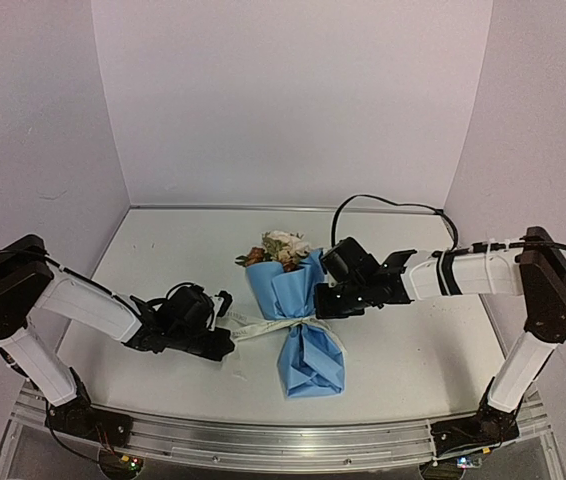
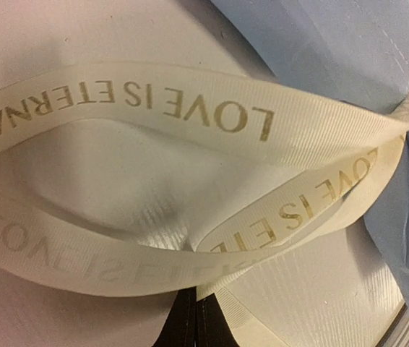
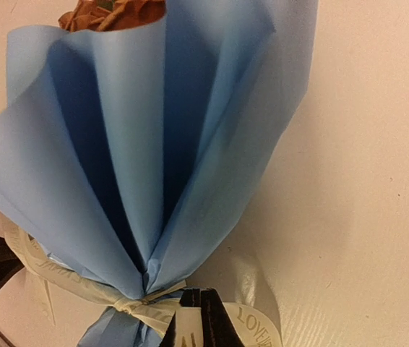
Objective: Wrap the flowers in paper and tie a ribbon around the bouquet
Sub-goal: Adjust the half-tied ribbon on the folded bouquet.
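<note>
Closest to my left wrist lens, the ribbon (image 2: 190, 108) sags in a wide loop with its gold lettering legible. Both strands run off to the right, to the pinched waist of the bouquet (image 1: 298, 300). The left tool (image 1: 225, 346) is closed low on the surface (image 1: 163, 260) and seems to pinch the ribbon's end. In the middle, the paper (image 3: 154, 144) is already fanned round the flowers (image 1: 278, 248), whose blooms peek out of the far end, and a small knot sits at the waist. On the right, the right tool (image 1: 321, 308) is closed too, with its tips right at the knot, apparently nipping a strand. I judge the wrapping done and the tying nearly so. What is left is to draw the slack loop snug and let go.
</note>
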`<state>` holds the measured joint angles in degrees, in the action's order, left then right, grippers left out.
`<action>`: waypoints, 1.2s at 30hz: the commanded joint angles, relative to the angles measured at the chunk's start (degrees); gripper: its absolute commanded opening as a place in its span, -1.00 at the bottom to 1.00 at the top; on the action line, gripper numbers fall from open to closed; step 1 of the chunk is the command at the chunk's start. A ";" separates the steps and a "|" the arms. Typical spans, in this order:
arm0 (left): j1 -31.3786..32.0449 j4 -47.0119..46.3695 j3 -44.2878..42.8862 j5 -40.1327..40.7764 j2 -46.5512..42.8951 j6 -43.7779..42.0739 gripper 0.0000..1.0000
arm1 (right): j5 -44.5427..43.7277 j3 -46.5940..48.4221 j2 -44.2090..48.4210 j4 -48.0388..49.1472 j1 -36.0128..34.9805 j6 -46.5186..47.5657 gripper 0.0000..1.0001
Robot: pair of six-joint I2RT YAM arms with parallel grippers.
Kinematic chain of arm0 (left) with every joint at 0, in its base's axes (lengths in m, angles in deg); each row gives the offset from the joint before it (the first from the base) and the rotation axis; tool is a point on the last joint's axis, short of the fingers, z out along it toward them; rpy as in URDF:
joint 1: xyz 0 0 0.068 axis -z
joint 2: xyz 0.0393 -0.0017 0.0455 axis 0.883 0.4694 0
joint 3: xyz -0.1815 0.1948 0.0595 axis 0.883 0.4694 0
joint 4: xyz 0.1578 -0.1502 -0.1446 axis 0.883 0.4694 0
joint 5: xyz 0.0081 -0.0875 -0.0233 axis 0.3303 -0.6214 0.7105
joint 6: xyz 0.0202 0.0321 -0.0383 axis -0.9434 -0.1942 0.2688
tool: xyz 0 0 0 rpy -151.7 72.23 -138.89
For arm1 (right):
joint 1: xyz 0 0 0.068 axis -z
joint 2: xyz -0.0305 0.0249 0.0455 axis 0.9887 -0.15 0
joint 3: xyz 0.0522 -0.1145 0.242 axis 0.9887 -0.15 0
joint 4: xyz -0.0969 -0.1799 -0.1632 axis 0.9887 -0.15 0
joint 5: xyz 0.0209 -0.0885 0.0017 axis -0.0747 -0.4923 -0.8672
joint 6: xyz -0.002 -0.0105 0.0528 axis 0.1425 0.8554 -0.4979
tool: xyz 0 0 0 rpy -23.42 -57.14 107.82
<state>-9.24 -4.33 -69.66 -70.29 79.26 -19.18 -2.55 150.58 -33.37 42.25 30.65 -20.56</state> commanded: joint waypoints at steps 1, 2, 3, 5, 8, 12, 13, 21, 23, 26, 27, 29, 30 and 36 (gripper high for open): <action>-0.62 3.62 2.02 1.78 -2.61 0.32 -1.00 | -1.99 -1.49 2.95 0.56 1.96 -1.26 -1.00; -0.64 3.64 2.13 1.82 -2.71 0.31 -1.00 | -2.20 -1.74 2.98 0.82 2.15 -1.50 -1.00; -0.60 3.77 2.22 1.85 -2.72 0.32 -1.00 | -2.63 -2.09 3.04 1.10 2.40 -2.13 -1.00; -0.63 3.73 2.23 1.82 -2.72 0.29 -1.00 | -3.05 -3.05 3.02 2.23 2.75 -3.42 -1.00; -0.65 3.81 2.04 1.75 -2.62 0.32 -1.00 | -4.81 -4.95 3.10 3.80 2.94 -5.85 -1.00; -0.67 3.78 1.07 -0.85 -2.19 -0.54 -0.93 | -1.88 -6.03 1.34 7.41 2.93 -8.92 -1.00; -0.67 3.95 0.76 -1.39 -2.51 -0.63 -0.77 | -0.31 -6.10 0.46 8.57 2.93 -9.75 -1.00; -0.71 12.96 -7.55 -1.56 -16.31 -2.89 0.15 | 3.34 -7.78 -1.65 13.63 1.75 -13.69 -1.00; -1.13 14.57 -11.73 -0.64 -15.96 -4.08 0.30 | 3.51 -7.55 -2.18 14.39 1.04 -14.39 -1.00; -3.24 15.39 -19.29 -2.25 -10.03 -5.28 0.34 | 3.57 -7.55 -3.13 16.94 0.16 -15.75 -1.00; -4.20 14.65 -20.71 -4.04 -7.79 -5.31 0.31 | 3.58 -7.76 -3.36 17.48 0.02 -16.19 -1.00; -5.95 13.86 -24.00 -7.94 -3.16 -5.34 0.25 | 3.63 -8.21 -3.55 18.52 -0.23 -17.31 -1.00; -6.48 14.23 -25.56 -9.57 -0.96 -5.71 0.23 | 3.65 -8.49 -3.56 19.05 -0.41 -17.74 -1.00; -6.71 16.56 -30.92 -12.32 6.13 -7.33 0.20 | 2.90 -9.56 -3.35 19.87 -0.95 -18.08 -1.00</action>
<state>-16.21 9.17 -97.60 -78.22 83.46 -24.49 1.18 141.96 -36.47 59.59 30.07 -37.50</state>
